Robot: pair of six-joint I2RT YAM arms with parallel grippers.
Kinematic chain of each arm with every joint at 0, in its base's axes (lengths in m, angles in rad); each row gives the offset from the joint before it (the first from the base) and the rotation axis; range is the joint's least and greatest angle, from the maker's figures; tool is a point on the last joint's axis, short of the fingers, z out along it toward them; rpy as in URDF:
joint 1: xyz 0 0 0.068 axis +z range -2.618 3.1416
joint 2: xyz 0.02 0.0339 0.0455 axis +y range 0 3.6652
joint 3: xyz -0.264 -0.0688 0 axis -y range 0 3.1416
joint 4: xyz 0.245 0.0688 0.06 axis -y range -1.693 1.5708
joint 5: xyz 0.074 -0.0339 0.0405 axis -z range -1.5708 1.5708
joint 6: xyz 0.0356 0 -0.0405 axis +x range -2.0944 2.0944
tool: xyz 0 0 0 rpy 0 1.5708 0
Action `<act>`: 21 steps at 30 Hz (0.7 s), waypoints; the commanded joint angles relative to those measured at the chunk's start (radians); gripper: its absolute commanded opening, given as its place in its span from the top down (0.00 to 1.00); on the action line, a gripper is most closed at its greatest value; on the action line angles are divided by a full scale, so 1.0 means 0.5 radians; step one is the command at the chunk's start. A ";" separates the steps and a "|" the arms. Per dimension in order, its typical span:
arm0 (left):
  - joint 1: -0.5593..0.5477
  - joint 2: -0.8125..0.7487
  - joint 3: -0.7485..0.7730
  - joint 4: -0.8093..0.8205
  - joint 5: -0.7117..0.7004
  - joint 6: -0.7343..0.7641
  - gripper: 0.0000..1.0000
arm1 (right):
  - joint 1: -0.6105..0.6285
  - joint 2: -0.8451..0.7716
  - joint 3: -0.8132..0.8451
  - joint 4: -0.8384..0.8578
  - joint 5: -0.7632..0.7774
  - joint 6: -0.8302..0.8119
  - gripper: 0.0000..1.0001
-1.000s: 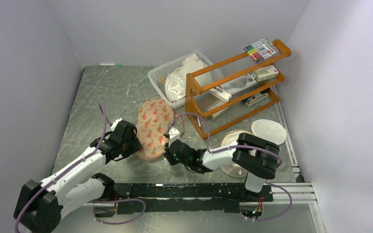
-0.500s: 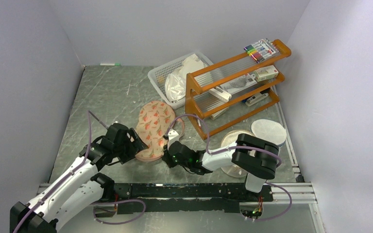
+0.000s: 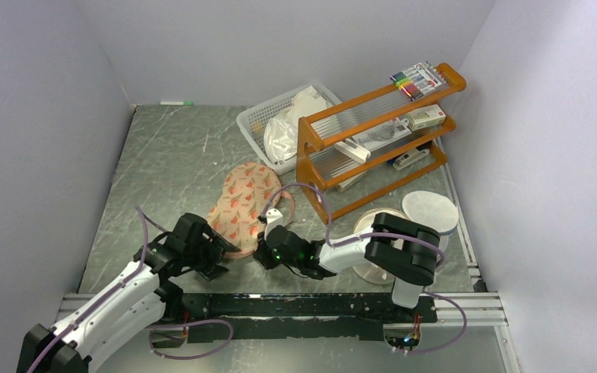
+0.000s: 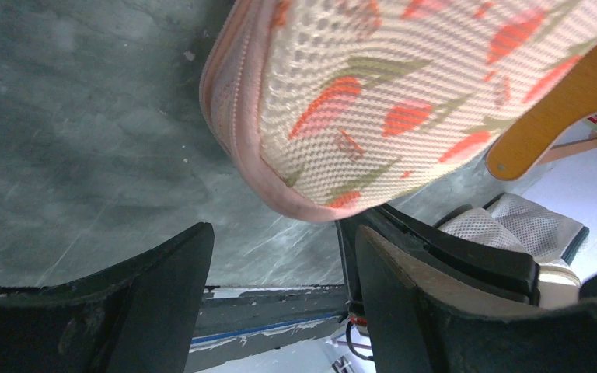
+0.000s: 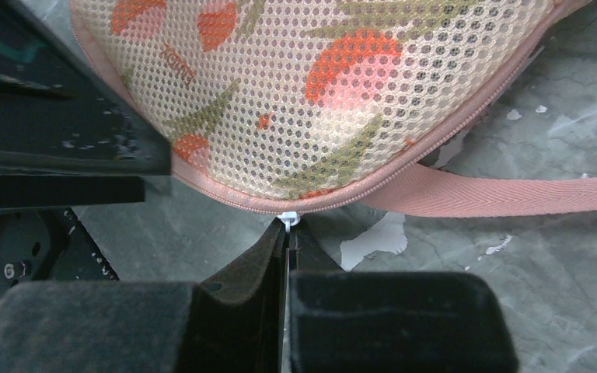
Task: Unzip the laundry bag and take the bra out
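Top external view is showing the flat peach mesh laundry bag (image 3: 242, 203) with its red-orange flower print and pink zip rim lying on the grey marbled desk (image 3: 163, 167), just ahead of both arms. Its far lobe is pointing toward a white plastic basket (image 3: 274, 123) and an orange wooden rack (image 3: 373, 132). The left gripper (image 3: 218, 263) is sitting at the bag's near left edge, and the right gripper (image 3: 264, 252) is sitting at its near right edge.

From the right wrist view, the right gripper (image 5: 288, 233) is pressing its fingers together on a small white zip pull (image 5: 288, 221) at the rim of the laundry bag (image 5: 303, 101). The zip is looking closed along the part of the rim that shows. A flat pink fabric strap (image 5: 505, 196) is trailing from the rim across the desk to the right.

From the left wrist view, the left gripper (image 4: 280, 249) is holding its dark fingers (image 4: 155, 287) well apart and gripping nothing. The rounded end of the laundry bag (image 4: 389, 101) is showing just beyond the gap between them, without touching either finger.
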 commanded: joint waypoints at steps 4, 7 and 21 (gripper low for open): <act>0.015 0.210 -0.081 0.541 0.123 -0.076 0.27 | 0.050 0.074 0.076 0.061 -0.037 0.057 1.00; 0.017 0.262 -0.101 0.593 0.057 -0.078 0.38 | 0.072 0.098 0.092 0.058 -0.041 0.058 1.00; 0.150 0.307 0.221 0.052 -0.454 0.341 0.93 | 0.071 0.044 0.072 -0.295 0.243 -0.142 1.00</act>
